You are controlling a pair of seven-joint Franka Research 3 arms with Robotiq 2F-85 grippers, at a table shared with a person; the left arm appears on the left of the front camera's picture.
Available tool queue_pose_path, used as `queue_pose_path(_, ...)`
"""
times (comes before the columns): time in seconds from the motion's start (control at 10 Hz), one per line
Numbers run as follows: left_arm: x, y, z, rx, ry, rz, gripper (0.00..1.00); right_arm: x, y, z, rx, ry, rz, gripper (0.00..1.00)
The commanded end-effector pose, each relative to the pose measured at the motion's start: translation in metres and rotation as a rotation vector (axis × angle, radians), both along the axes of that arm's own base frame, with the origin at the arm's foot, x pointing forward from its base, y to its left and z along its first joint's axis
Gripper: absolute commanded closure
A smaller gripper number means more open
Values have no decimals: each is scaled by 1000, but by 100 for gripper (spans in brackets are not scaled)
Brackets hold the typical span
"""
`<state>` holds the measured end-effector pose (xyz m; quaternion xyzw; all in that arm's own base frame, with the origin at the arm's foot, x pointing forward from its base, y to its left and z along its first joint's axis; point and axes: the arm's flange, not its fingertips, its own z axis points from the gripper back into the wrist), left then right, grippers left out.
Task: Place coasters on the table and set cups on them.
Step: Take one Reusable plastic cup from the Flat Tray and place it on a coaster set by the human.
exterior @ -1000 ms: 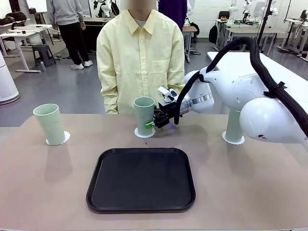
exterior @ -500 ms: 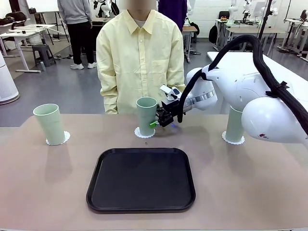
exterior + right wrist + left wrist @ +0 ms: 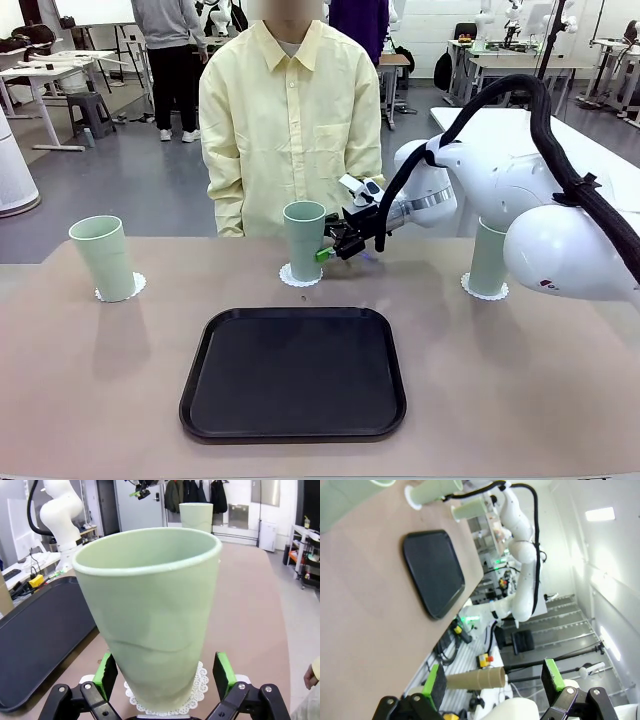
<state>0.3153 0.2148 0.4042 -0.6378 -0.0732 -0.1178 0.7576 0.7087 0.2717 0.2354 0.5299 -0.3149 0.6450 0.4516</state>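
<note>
Three cups stand on the tabletop (image 3: 80, 400), each on its own coaster, so three coasters as well. The middle cup (image 3: 303, 240) sits upright on the middle coaster (image 3: 297, 278) near the far edge, just in front of the person in the yellow shirt (image 3: 290, 110). The left cup (image 3: 102, 258) stands on the left coaster (image 3: 135, 290) well off to the left, and the right cup (image 3: 487, 258) on the right coaster (image 3: 480, 293) well off to the right, partly behind the white arm.

The right gripper (image 3: 328, 250) reaches across from the right and sits just beside the middle cup at its lower half. In the right wrist view the same cup (image 3: 150, 610) rises between the green pads (image 3: 106, 672), its lacy coaster (image 3: 200, 680) showing under the base. The jaws are apart, one pad on each side of the cup, with a thin gap on both sides as far as I can see.

One black tray (image 3: 293, 372) lies in the middle of the tabletop, nearer than the cups.

The left gripper (image 3: 492, 682) hangs off the tabletop's edge, jaws apart, nothing between them.
</note>
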Motion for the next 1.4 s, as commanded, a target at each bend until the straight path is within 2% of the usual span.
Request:
queue_pose_path(0.0, -1, 1, 3, -4, -4, 4, 0, 14, -1, 3, -9, 19, -44, 0)
queue_pose_path(0.3, -1, 1, 3, -4, -4, 4, 0, 15, -10, 15, -32, -8, -90, 0)
queue_pose_path(0.6, -1, 1, 3, -4, -4, 4, 0, 9, -26, 42, -74, -70, -127, 0)
queue_pose_path(0.9, -1, 1, 3, -4, -4, 4, 0, 2, -37, 54, -129, -88, -152, 0)
queue_pose_path(1.1, -1, 1, 3, -4, -4, 4, 0, -21, -47, 100, -251, -149, -190, 0)
queue_pose_path(1.3, -1, 1, 3, -4, -4, 4, 0, -55, -63, 167, -421, -177, -261, 0)
